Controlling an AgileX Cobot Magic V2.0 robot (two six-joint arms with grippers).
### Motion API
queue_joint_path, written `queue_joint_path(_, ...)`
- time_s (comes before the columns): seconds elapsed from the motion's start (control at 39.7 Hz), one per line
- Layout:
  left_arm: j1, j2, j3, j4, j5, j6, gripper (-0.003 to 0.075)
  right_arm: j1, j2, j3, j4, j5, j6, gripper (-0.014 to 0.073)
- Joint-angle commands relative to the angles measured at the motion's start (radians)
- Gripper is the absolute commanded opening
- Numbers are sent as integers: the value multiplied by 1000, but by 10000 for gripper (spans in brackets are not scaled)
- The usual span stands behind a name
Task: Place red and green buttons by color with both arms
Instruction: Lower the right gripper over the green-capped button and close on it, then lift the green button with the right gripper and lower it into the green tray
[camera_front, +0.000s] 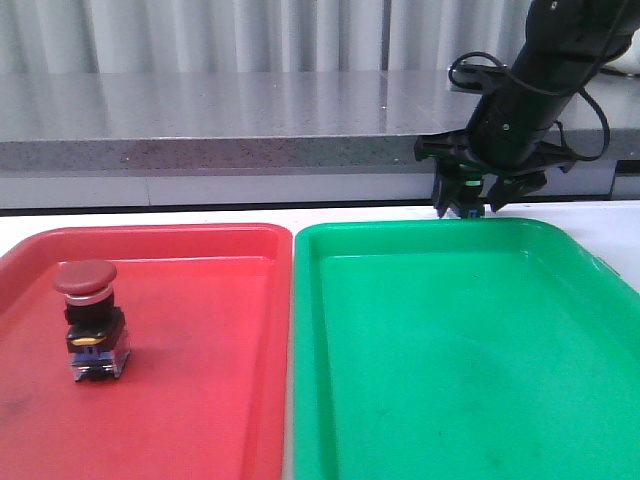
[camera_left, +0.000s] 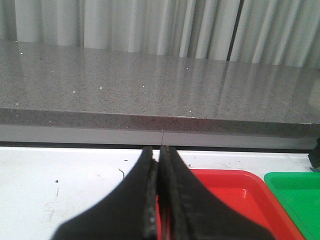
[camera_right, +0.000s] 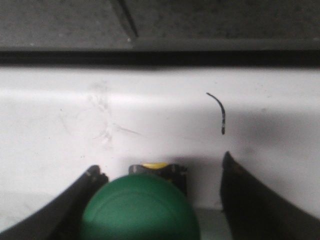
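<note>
Right pincer (camera_right: 155, 200) spread wide around one green-capped push-button (camera_right: 140, 210), gap on one side; left pincer (camera_left: 159, 200) closed, empty. One red-capped push-button (camera_front: 90, 318), two plastic trays.

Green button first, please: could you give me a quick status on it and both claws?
Left claw shut, empty. Right claw open around the green button, beyond the green tray's far edge. Red button standing in the red tray. Nothing blocking.
</note>
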Motion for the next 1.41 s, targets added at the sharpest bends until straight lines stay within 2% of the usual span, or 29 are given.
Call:
queue_joint_path(0.0, 2, 10, -24, 4, -86, -2, -20, -4, -57, -35, 3, -52, 2, 303)
queue_joint_path(0.13, 2, 10, -24, 4, -86, -2, -20, -4, -57, -35, 3, -52, 2, 142)
queue_joint_path(0.25, 2, 10, -24, 4, -86, -2, -20, -4, -58, -35, 3, -52, 2, 73)
queue_joint_path(0.63, 2, 10, -24, 4, -86, -2, -20, -4, -204, -35, 2, -47, -57, 66)
queue_joint_path(0.88, 2, 10, -24, 4, -86, -2, -20, 5, -313, -19, -5, 83, -68, 66)
queue_joint_path(0.96, 2, 10, -24, 4, -86, -2, -20, 24, -356, 30, -11, 62, -83, 66)
queue_joint_path(1.13, 2, 10, -24, 4, -86, -2, -20, 98, -510, 275, -14, -66, -86, 66)
queue_joint_path(1.39, 2, 10, -24, 4, -86, -2, -20, 218, -590, 562, -10, -100, -85, 66)
